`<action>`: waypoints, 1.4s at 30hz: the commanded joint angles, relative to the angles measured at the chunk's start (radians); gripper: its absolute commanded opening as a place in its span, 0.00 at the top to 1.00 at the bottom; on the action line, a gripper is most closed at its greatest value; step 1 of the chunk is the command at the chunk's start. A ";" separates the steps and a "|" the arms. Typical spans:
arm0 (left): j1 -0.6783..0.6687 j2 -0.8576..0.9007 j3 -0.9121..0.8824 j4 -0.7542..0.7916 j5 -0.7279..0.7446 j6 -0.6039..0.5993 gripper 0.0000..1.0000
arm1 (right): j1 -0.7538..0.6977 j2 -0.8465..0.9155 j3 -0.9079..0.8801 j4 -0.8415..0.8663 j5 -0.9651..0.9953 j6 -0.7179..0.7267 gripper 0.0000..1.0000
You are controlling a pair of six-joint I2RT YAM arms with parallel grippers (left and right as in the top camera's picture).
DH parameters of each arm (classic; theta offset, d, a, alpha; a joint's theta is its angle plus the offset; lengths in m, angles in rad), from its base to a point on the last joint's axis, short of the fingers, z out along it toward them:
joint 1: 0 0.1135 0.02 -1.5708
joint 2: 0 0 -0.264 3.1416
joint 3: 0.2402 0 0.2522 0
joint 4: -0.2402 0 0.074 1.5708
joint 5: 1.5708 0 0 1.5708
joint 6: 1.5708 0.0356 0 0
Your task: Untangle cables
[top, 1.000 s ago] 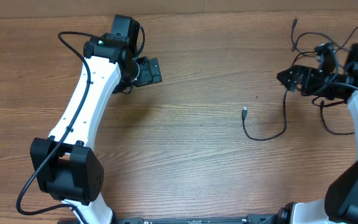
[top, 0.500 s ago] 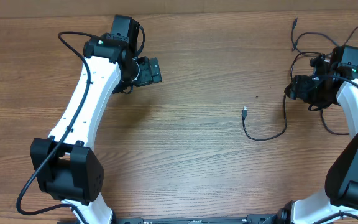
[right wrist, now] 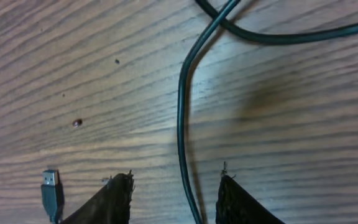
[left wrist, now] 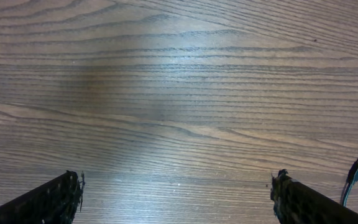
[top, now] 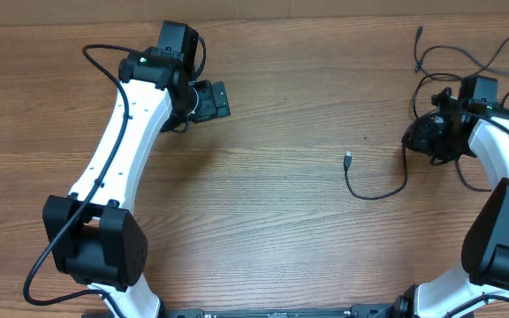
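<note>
Cable (right wrist: 180, 112) passes between right claw (right wrist: 174, 177) fingers (right wrist: 114, 199); overhead hides it.

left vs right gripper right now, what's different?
The left gripper has its jaws spread wide; the right gripper has them set narrower. The left gripper has only bare table between its fingers; the right gripper straddles a thin black cable, with a gap on either side. Shared: both face down at the wood, and neither is clamped on anything.

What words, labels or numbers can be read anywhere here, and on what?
None can be read. No writing shows on the wooden table, the cables, the plug, the left arm or the right arm.
</note>
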 commanded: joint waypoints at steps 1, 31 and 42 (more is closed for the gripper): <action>-0.001 -0.027 0.011 0.004 -0.010 0.004 0.00 | 0.031 0.003 -0.050 0.035 0.061 0.000 0.57; -0.001 -0.027 0.011 -0.012 -0.010 0.004 0.01 | 0.108 0.014 -0.119 0.066 0.234 -0.003 0.75; -0.001 -0.027 0.011 -0.013 -0.010 0.004 0.01 | 0.108 0.016 -0.147 0.094 0.233 -0.003 0.94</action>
